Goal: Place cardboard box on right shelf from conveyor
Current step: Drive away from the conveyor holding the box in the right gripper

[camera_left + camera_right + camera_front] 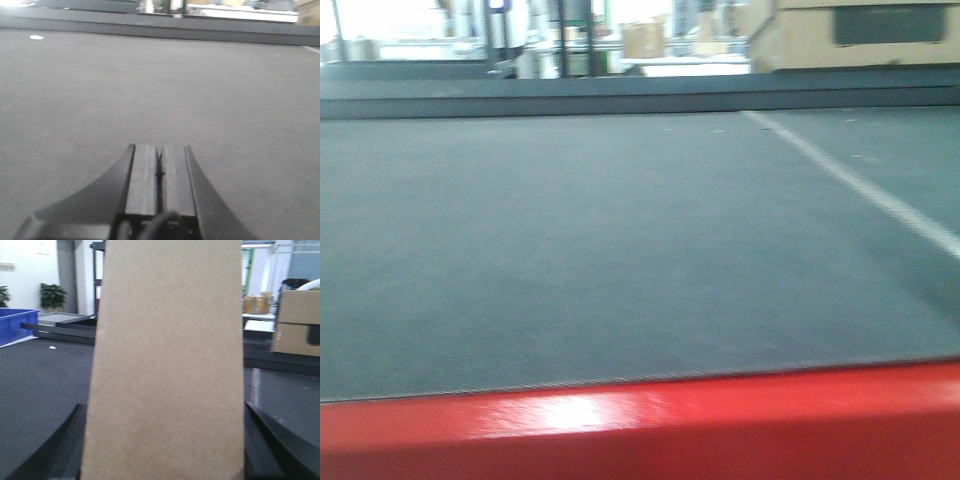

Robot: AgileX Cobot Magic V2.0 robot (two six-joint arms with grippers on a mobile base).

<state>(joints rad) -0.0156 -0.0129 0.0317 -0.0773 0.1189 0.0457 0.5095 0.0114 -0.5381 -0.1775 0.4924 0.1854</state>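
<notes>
The plain tan, slim corrugated cardboard box (165,355) was held upright above the wide dark grey-green woven conveyor belt (570,250), clamped between the jaws of the right gripper (162,412), which were spread to the box's width. The jaws of the left gripper (160,152) were pressed together on nothing, low over the same belt.

We're seeing the conveyor (620,250) belt as matt, dark grey-green woven cloth with a fine rough grain. Its red edge (640,425) is glossy and smooth, throwing a bright glare. The cardboard box (167,365) is plain tan paperboard, matt and faintly fibrous. On the left end effector (160,150) we get matt black plastic-looking shells and smoother grey pads (142,175). The blue crate (17,322) looks like smooth plastic.
</notes>
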